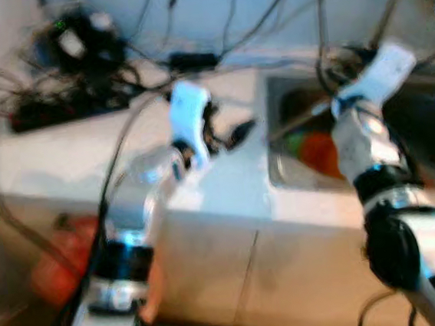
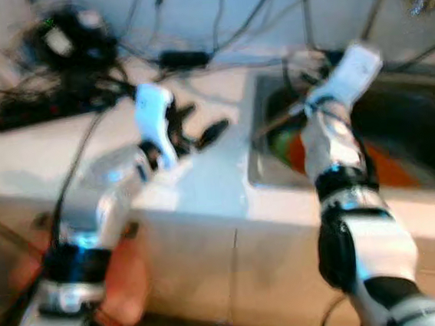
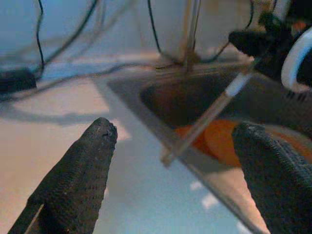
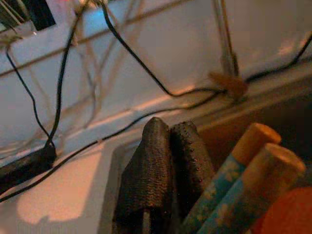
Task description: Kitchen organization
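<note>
1. While cables are trailing at twelve o'clock, my right claw is pinching chopsticks over the sink.
2. My left claw is gaping wide above the white counter.

A pale desk is running along a light wall, with black cables trailing across it, and white cabinet doors are standing beneath.
</note>
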Motion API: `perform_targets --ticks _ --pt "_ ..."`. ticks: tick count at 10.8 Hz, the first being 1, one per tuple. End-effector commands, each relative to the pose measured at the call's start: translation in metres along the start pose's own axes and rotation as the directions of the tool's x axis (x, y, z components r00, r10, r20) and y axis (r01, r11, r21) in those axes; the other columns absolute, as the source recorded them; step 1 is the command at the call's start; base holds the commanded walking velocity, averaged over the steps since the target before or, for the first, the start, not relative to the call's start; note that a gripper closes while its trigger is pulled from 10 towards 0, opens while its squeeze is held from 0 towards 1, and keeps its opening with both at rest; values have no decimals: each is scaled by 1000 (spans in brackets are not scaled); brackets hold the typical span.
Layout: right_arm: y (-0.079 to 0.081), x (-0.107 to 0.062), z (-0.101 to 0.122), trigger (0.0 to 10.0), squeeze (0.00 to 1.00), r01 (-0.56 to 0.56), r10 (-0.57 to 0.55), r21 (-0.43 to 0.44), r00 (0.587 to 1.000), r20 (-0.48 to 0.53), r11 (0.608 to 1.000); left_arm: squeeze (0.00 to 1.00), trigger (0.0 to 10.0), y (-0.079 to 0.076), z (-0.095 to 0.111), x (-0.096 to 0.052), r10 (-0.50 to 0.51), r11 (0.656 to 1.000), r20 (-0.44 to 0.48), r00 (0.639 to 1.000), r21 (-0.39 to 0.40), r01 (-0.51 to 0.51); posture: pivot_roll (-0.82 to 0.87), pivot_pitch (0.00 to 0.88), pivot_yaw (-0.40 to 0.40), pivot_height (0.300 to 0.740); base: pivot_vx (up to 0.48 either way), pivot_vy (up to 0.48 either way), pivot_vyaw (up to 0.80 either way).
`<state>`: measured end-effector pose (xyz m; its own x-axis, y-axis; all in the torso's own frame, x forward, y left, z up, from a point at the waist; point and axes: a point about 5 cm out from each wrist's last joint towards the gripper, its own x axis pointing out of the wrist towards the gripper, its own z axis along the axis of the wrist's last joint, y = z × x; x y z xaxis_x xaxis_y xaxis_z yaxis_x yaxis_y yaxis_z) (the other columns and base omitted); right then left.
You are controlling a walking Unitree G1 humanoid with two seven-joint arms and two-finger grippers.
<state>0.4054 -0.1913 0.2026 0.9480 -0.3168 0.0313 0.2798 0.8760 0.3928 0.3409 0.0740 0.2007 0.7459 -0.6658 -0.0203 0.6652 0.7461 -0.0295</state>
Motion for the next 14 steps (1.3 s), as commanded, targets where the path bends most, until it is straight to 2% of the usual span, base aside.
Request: perform_targets --ticks 1,3,6,8,9,11,14 --pt "-9 -11 -42 10000 0 8 -24 -92 985 -170 996 0 10000 3 9 1 21 999 27 999 31 -21 130 109 -53 740 0 0 0" --pt "-18 -10 -40 10000 0 37 -51 -89 987 -151 995 0 10000 8 8 -2 44 998 30 999 38 -45 130 105 -49 740 0 0 0" --pt "-63 -8 -24 10000 0 236 -244 -120 968 -57 964 0 10000 7 8 -3 40 998 41 998 41 -42 126 100 -49 740 0 0 0" --pt "-74 -7 -19 10000 0 278 -283 -115 958 -37 954 0 10000 5 9 -3 27 999 49 998 37 -29 125 99 -50 740 0 0 0" --pt "-79 -7 -17 10000 0 291 -297 -112 954 -44 950 0 10000 6 9 -3 32 999 48 998 42 -34 124 99 -47 740 0 0 0" --pt "-77 -7 -19 10000 0 286 -292 -105 955 -47 953 0 10000 9 10 -3 28 999 47 998 39 -30 123 102 -46 740 0 0 -800" --pt "-74 -8 -21 10000 0 269 -274 -88 960 -51 959 0 10000 8 9 -4 16 999 42 999 46 -18 123 102 -46 740 292 -379 0"
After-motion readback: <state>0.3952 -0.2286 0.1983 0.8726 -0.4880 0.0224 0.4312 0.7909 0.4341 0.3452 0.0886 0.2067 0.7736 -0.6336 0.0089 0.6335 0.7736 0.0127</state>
